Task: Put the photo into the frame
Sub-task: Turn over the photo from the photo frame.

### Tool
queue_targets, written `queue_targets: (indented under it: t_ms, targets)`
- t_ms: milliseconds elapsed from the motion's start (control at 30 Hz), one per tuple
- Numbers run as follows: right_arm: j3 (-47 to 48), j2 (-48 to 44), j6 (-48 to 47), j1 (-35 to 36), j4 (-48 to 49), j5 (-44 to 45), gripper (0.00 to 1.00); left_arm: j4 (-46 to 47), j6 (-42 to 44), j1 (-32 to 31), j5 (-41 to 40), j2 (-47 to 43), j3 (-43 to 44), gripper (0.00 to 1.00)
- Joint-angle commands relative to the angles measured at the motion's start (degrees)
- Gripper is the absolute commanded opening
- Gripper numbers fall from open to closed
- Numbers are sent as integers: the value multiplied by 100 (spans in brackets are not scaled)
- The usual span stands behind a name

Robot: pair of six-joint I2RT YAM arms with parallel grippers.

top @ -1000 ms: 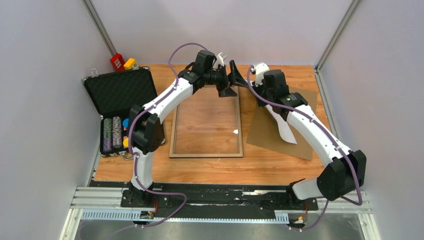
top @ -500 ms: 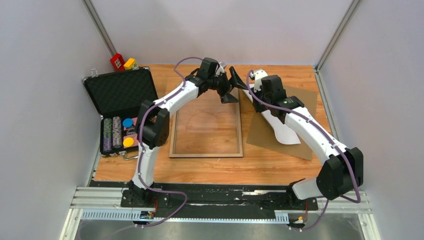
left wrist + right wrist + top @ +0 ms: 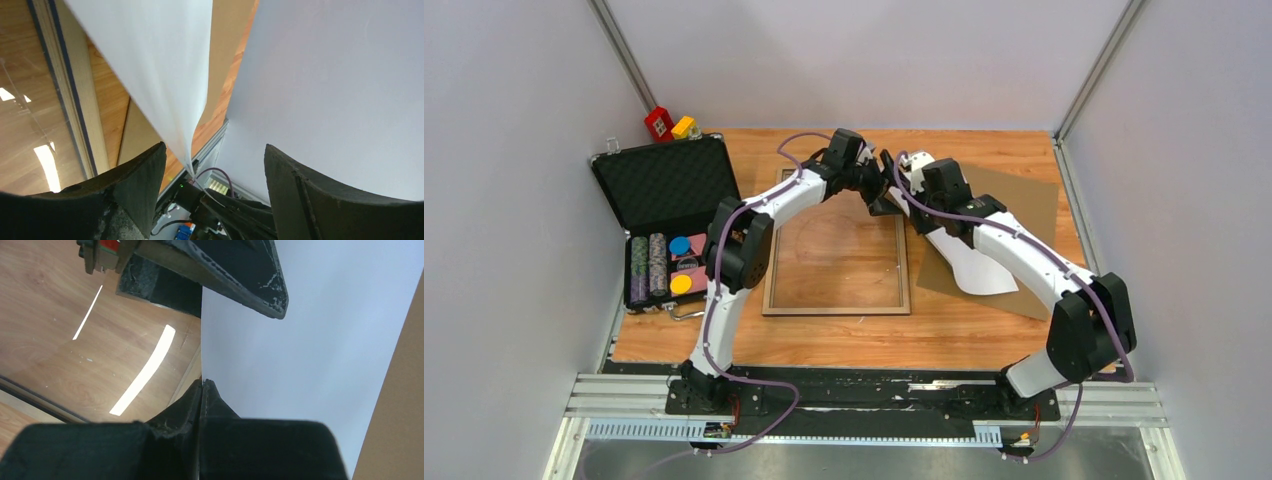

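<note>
The frame (image 3: 837, 243) lies flat in the middle of the table, tan back up, with its clear pane showing the wood below; its rail also shows in the left wrist view (image 3: 60, 85) and its pane in the right wrist view (image 3: 75, 340). My right gripper (image 3: 905, 192) (image 3: 202, 382) is shut on the photo's edge. Only the photo's white back (image 3: 972, 268) (image 3: 310, 340) shows; it hangs over the frame's far right corner. My left gripper (image 3: 886, 185) (image 3: 215, 150) is open, and the photo's edge (image 3: 170, 75) hangs between its jaws without touching.
The brown hardboard backing panel (image 3: 1019, 215) lies right of the frame, under the photo. An open black case (image 3: 664, 185) of poker chips stands at the left. Red and yellow blocks (image 3: 669, 125) sit at the far left corner. Walls close in on three sides.
My right gripper has carried the photo leftward to the frame's far right corner. My left gripper has moved down and slightly closer, so the photo's edge now sits between its open jaws.
</note>
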Motion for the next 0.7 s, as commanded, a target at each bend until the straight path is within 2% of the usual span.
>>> queue_targets:
  t_ms: [0,300,467,567,600,667]
  targets:
    - [92,132,122,139,296,-33,0,335,-170,14,41,79,-189,75]
    - [85,185,280,172,296,-151,1,790,-359,13,120,2,-750,40]
    - [78,208,271,219,296,-212,6,885,-381,15,130,10,-805,20]
    - [44,159,262,228,295,-303,19,925,-392,14,142,-16,-856,9]
    - [33,132,268,229,296,-336,30,945,-391,13,139,-16,-878,7]
    - [20,85,270,231,291,-376,42,952,-367,16,139,-29,-910,1]
